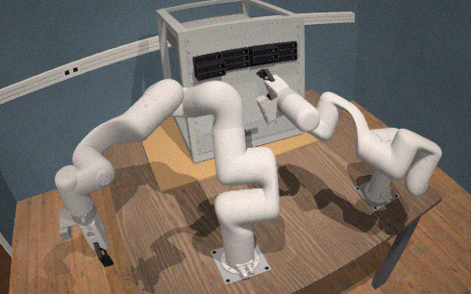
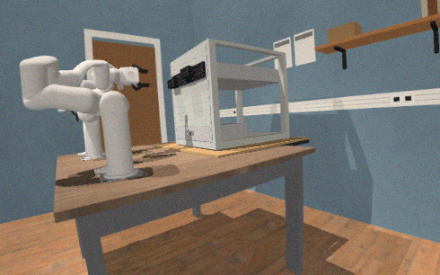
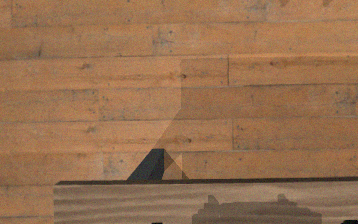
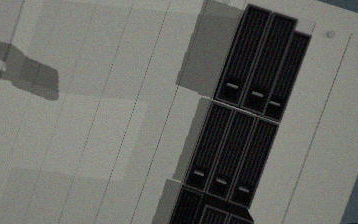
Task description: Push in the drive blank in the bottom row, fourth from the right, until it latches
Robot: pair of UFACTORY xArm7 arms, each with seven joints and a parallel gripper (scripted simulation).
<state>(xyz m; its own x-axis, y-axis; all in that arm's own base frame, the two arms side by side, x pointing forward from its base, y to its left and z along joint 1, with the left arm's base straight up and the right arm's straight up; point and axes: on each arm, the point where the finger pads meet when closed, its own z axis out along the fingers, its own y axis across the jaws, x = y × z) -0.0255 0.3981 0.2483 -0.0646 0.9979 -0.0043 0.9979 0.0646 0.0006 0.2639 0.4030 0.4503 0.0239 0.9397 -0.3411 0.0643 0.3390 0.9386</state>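
The rack [image 1: 243, 96] [image 2: 196, 108] stands upright on a yellow board, black drive blanks across its upper front. The bottom-row blank fourth from the right [image 1: 211, 75] [image 4: 245, 45] is at the left end of the bottom row. In the right wrist view it is in the uppermost group, on the left, casts a wide shadow and appears to stick out. My right gripper [image 1: 264, 73] [image 2: 146, 77] is open and empty, in front of the rack, below and right of that blank in the top view, with a gap to the front. My left gripper [image 1: 104, 258] is open and empty, far from the rack.
The yellow board [image 1: 181, 175] lies under the rack on the wooden table [image 1: 310, 231] [image 2: 155, 189]. The left arm's upper links [image 1: 214, 96] rise in front of the rack's lower left in the top view. Other blanks [image 4: 207, 150] adjoin the named one.
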